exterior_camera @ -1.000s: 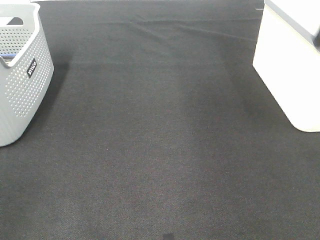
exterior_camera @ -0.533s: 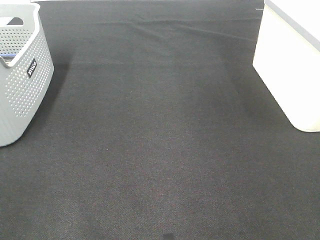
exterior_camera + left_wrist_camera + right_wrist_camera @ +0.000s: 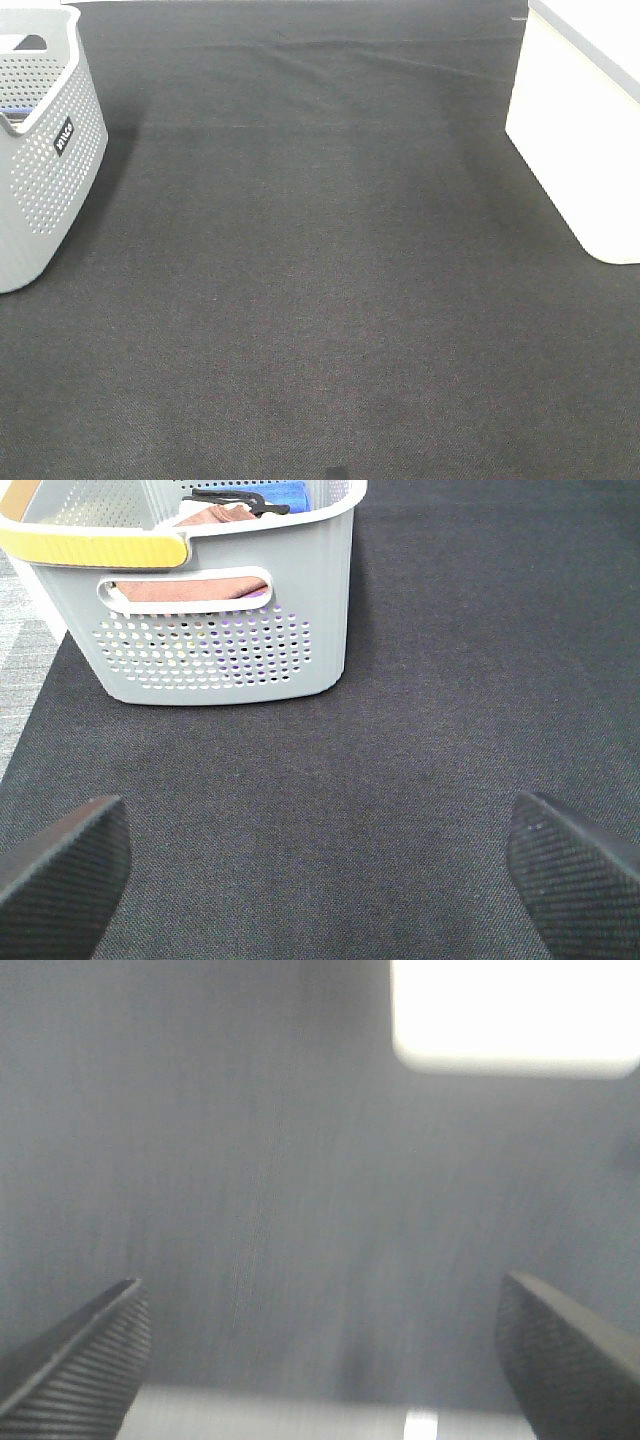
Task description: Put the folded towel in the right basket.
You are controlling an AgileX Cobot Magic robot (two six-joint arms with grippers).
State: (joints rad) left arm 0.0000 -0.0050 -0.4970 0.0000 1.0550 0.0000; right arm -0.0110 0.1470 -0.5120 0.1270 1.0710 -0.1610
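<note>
The right basket [image 3: 585, 130] is a plain white bin at the right edge of the exterior view; it also shows as a bright white shape in the right wrist view [image 3: 515, 1015]. A grey perforated basket [image 3: 40, 150] stands at the left. In the left wrist view it [image 3: 220, 610] holds folded towels, a brown one [image 3: 190, 585] and a blue one [image 3: 275, 492]. My left gripper [image 3: 320, 870] is open and empty over the dark mat, short of the grey basket. My right gripper [image 3: 320, 1360] is open and empty over the mat. Neither arm shows in the exterior view.
A dark grey mat [image 3: 320, 280] covers the table between the two baskets. The grey basket has a yellow handle [image 3: 95, 548]. The mat's left edge and a lighter floor [image 3: 25, 650] show beside the grey basket.
</note>
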